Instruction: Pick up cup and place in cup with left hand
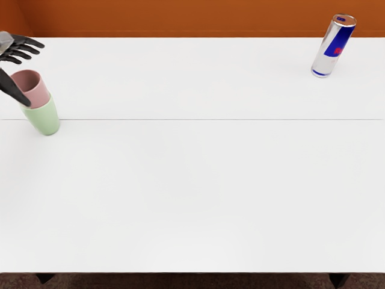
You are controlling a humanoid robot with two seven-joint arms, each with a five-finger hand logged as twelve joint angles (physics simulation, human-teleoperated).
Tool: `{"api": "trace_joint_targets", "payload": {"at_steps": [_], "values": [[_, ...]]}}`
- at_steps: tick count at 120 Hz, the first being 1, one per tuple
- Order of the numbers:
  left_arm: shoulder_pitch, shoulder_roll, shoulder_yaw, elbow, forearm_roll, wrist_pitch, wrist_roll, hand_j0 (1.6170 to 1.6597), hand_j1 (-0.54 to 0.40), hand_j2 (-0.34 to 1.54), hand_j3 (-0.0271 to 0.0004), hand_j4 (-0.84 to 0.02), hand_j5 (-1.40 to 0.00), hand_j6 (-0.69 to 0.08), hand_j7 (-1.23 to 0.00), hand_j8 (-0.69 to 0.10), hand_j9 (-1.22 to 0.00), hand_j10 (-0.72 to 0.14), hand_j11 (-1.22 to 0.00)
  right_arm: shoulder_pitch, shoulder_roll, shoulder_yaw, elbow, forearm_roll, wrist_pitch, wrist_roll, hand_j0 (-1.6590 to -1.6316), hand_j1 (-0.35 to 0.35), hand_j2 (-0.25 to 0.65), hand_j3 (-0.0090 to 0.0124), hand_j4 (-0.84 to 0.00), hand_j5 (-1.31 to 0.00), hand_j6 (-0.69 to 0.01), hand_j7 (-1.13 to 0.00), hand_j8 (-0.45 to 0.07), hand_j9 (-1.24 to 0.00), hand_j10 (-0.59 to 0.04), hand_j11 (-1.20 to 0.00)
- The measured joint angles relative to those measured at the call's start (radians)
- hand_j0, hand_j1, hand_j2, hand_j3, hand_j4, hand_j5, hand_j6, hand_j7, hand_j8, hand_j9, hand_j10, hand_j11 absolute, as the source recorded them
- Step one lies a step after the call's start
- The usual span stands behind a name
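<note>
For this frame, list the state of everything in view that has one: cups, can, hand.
Pink cup: upright, mouth up, nested in the green cup, its upper part showing.
Green cup: upright on the table, holding the pink cup.
Can: standing upright; whether opened, cannot tell.
Left hand: open, fingers spread, thumb across the pink cup's side.
</note>
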Motion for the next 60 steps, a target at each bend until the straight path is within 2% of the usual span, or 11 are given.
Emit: {"api": "trace_joint_targets", "payload": {"at_steps": [14,24,37,60], "values": [[-0.003,-0.032,-0.014,-0.003,-0.001,-0.055,-0.050,1.6580,0.234,0.02,0.0000,-0.105,-0.13,-0.106,-0.13,-0.105,-0.13,-0.105,-0.13,0.000,0.000,0.000,0.000,0.000,0.000,0.000,-1.6581,-0.349,0.000,0.0000,0.000,0.00,-0.001,0.00,0.000,0.00,0.000,0.00],[-0.009,-0.035,-0.036,-0.024,-0.032,-0.105,-0.070,1.6580,0.266,0.02,0.0000,-0.079,-0.10,-0.080,-0.10,-0.080,-0.09,-0.079,-0.09,0.000,0.000,0.000,0.000,0.000,0.000,0.000,-1.6581,-0.349,0.000,0.0000,0.000,0.00,-0.001,0.00,0.000,0.00,0.000,0.00],[-0.010,-0.063,-0.066,-0.061,-0.067,-0.166,-0.081,1.6580,0.291,0.01,0.0000,-0.057,-0.07,-0.058,-0.07,-0.058,-0.07,-0.056,-0.07,0.000,0.000,0.000,0.000,0.000,0.000,0.000,-1.6581,-0.349,0.000,0.0000,0.000,0.00,-0.001,0.00,0.000,0.00,0.000,0.00],[-0.010,-0.103,-0.092,-0.113,-0.123,-0.303,-0.084,1.6580,0.313,0.01,0.0000,-0.037,-0.04,-0.038,-0.04,-0.037,-0.04,-0.036,-0.04,0.000,0.000,0.000,0.000,0.000,0.000,0.000,-1.6581,-0.349,0.000,0.0000,0.000,0.00,-0.001,0.00,0.000,0.00,0.000,0.00]]}}
